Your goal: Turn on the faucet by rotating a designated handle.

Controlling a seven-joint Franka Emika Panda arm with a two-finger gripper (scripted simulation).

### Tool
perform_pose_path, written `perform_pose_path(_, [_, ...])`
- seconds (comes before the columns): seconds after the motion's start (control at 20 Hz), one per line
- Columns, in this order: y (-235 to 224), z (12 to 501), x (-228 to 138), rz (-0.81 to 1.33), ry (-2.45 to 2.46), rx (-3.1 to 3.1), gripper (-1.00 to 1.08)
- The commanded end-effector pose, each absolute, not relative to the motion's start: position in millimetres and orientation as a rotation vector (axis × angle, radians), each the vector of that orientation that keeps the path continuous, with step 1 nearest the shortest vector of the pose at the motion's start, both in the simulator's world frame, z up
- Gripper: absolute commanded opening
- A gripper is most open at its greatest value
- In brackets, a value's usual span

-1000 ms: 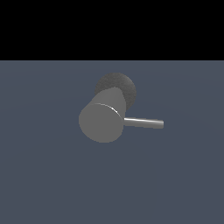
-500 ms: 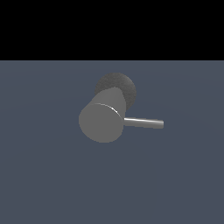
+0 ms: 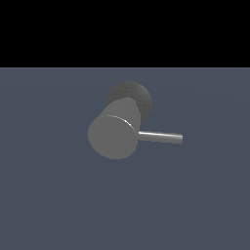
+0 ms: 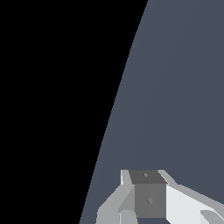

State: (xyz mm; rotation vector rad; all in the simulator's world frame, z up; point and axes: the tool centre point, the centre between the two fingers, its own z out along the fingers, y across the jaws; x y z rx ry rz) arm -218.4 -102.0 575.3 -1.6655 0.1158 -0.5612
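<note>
The faucet [image 3: 113, 136] is a thick matte grey cylinder whose flat round end faces the exterior camera. It rises from a darker speckled round base [image 3: 136, 95]. The handle [image 3: 161, 137], a thin shiny rod, sticks out of the cylinder toward the exterior view's right. My gripper does not appear in the exterior view. In the wrist view only part of my gripper [image 4: 146, 175] shows, as white fingers [image 4: 183, 203] around a grey block. Nothing shows between the fingers, and neither faucet nor handle appears in the wrist view.
A flat blue-grey floor [image 3: 58, 195] surrounds the faucet in the exterior view. It also fills part of the wrist view as floor [image 4: 183, 87], beside a black area beyond its edge.
</note>
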Motion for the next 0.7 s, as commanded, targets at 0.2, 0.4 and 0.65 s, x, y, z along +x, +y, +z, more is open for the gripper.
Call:
perform_pose_path(0.2, [-146.4, 577.6, -209.5, -0.624, 0.187, -1.383, -1.0])
perform_pose_path(0.4, [-176.1, 570.8, -202.5, -0.651, 0.245, -1.214, -1.0])
perform_pose_path(0.65, [-213.7, 552.2, -192.1, -0.671, 0.333, -1.008, -1.0])
